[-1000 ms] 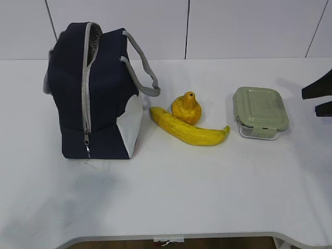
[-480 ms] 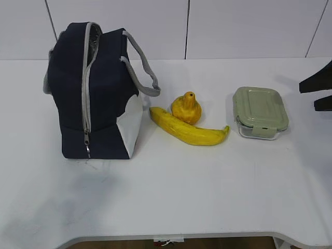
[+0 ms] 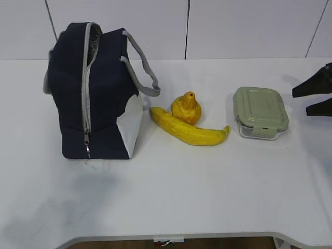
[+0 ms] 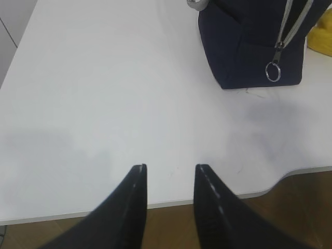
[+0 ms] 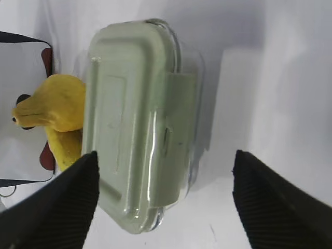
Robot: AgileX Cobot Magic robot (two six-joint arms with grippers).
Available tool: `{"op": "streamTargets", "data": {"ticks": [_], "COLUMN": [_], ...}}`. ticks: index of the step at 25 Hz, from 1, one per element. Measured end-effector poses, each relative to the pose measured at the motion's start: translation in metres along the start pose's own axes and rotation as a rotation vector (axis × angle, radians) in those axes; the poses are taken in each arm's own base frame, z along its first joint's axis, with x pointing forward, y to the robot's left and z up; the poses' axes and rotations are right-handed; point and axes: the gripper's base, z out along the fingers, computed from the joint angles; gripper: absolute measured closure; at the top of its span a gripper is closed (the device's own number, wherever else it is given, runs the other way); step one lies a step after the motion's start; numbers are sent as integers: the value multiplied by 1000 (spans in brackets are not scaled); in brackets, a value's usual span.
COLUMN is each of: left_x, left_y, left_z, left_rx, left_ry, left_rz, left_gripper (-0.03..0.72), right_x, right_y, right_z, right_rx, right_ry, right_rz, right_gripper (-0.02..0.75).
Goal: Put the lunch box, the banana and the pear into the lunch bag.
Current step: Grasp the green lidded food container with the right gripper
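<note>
Nothing's in your boxy navy fabric lunch bag (image 3: 88,88) yet; your right pincer (image 5: 163,199), wide, nears the green-lidded clear lunch box (image 5: 137,119).

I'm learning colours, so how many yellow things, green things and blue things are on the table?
Yellow: 2, the banana and the pear
Green: 1, the lunch box lid
Blue: 1, the lunch bag
Total: 4

Matt fabric lunch bag (image 3: 93,93)
</note>
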Motion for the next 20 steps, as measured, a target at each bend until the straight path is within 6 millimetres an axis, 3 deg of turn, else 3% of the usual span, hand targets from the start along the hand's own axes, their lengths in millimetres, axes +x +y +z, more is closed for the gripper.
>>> {"op": "streamTargets", "data": {"ticks": [12, 20], "left_x": [0, -1], "left_y": [0, 0], "left_z": [0, 1], "left_rx": [0, -1], "left_ry": [0, 11], "left_rz": [0, 0], "left_gripper": [449, 449], "right_x": [8, 6], "right_y": [-15, -20], "right_z": [40, 49], "right_rx": [-32, -85], "right_ry": [86, 55], "right_rz": [53, 109], "right_gripper": [141, 142]}}
